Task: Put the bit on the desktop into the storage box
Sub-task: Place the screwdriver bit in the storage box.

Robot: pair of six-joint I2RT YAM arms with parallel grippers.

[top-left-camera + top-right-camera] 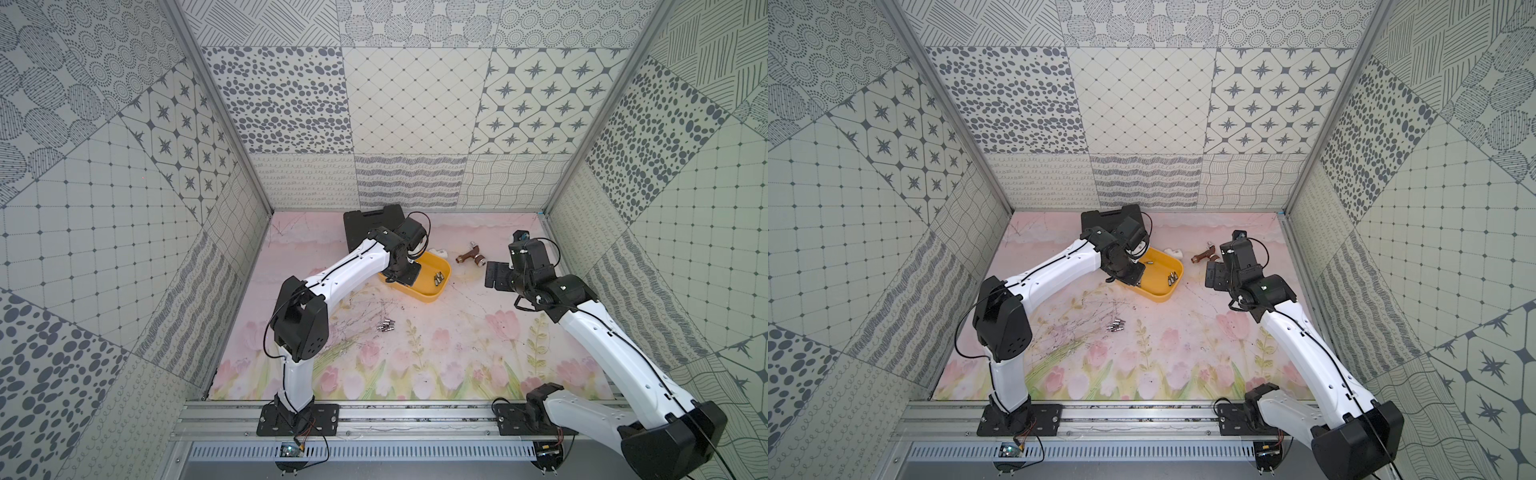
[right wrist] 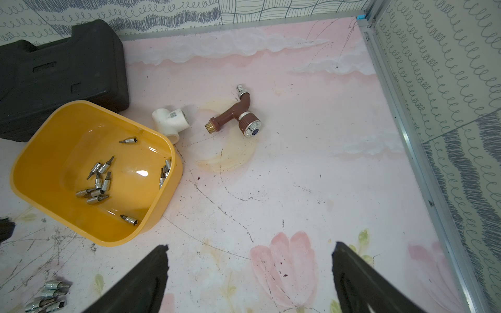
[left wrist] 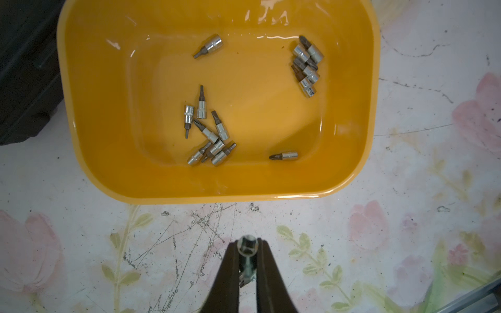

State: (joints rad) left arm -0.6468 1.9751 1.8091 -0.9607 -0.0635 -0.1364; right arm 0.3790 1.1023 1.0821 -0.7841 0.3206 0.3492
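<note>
Flowery tabletop (image 2: 298,189) holds the storage box (image 3: 89,108); left jaws pinch a bit (image 3: 245,246), right jaws stand wide, pipe label (image 2: 173,115) too tiny to read.

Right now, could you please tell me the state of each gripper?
Left gripper: closed, fingers pinching a bit.
Right gripper: open, holding nothing.

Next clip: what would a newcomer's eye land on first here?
The yellow storage box stands out on the flowered table, with many bits scattered inside it. The left gripper is shut on another bit close to the box, while a few loose bits lie nearer the robot.
</note>
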